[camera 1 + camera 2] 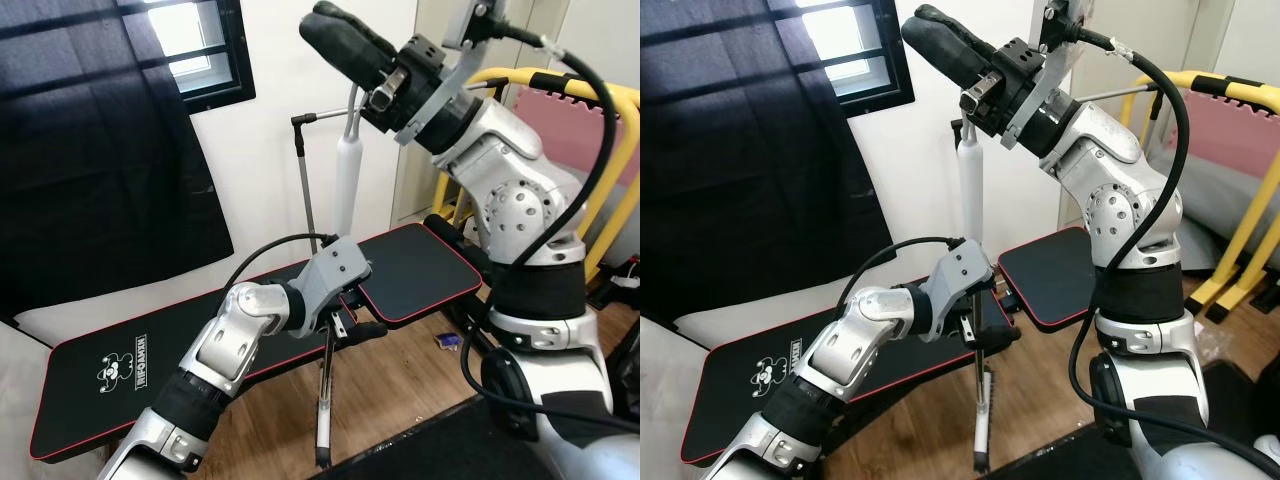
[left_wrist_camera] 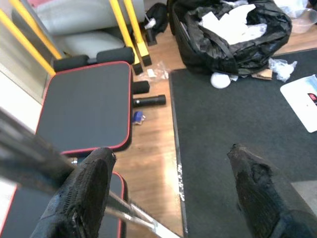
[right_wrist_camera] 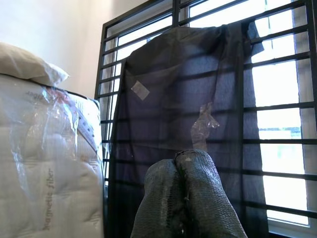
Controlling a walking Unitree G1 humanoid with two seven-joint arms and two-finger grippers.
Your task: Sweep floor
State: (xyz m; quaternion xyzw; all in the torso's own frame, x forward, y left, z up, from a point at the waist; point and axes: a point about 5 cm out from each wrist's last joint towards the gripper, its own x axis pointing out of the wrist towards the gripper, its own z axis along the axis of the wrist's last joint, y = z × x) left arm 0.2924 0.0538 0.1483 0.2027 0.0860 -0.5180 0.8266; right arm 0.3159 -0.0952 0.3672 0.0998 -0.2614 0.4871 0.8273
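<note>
A broom stands upright in front of the weight bench, with a white grip (image 1: 347, 170) up top and a thin metal pole (image 1: 326, 400) running down to the wood floor. My left gripper (image 1: 352, 326) is at the pole, about bench height. In the left wrist view the gripper (image 2: 171, 148) is open, and the pole (image 2: 29, 158) runs close past one black finger (image 2: 84, 193). My right gripper (image 1: 320, 28) is raised high toward the window, shut on nothing; its fingertips (image 3: 181, 163) are pressed together.
A black bench with red trim (image 1: 100, 400) lies across the floor behind the pole. A black mat (image 2: 237, 114) holds a full black rubbish bag (image 2: 228, 29), paper scraps (image 2: 282, 67) and a white packet (image 2: 302, 94). A yellow frame (image 1: 610, 150) stands at the right, a mattress (image 3: 39, 148) by the window.
</note>
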